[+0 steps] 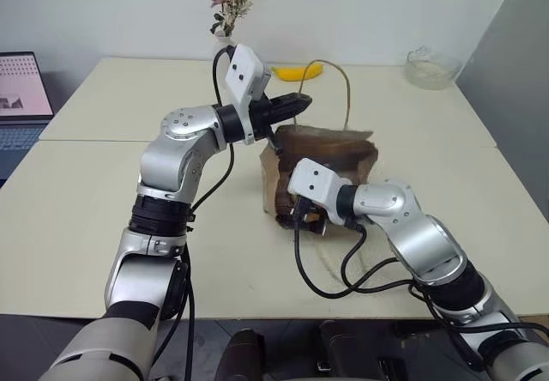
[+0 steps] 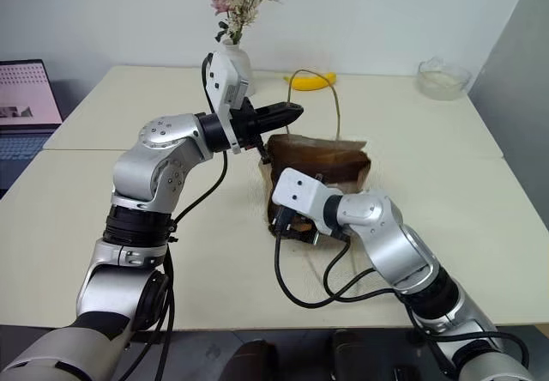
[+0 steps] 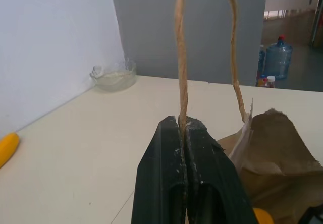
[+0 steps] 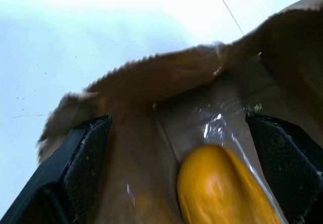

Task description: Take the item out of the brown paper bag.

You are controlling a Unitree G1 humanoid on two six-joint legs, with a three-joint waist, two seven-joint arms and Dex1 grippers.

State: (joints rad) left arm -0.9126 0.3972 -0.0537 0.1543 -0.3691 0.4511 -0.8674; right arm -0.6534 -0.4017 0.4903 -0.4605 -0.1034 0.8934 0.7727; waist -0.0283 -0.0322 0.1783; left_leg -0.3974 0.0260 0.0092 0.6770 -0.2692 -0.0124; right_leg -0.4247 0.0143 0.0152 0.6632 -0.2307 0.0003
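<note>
The brown paper bag (image 1: 330, 160) stands on the table (image 1: 103, 218), near its middle. The item (image 4: 222, 188) lies inside the bag. Behind the bag lies a banana (image 1: 297, 72) — left of it a vase (image 2: 233, 55), and far right a glass bowl (image 1: 431, 68). A laptop (image 1: 21, 98) sits at the far left.

Both arms were built of silver-grey rounded shells joined by black ring sections. The left arm (image 1: 176, 154) had small dark screw heads dotted over its shoulder-like joint cap, and a white boxy wrist module with two dark round spots. The right arm (image 1: 403, 218) carried a similar white block near its wrist. Black cables looped loosely along each arm. The fingers (image 3: 202, 183) were matte black, wedge-shaped, scuffed pale; the right ones (image 4: 83, 168) had finely textured pads.
</note>
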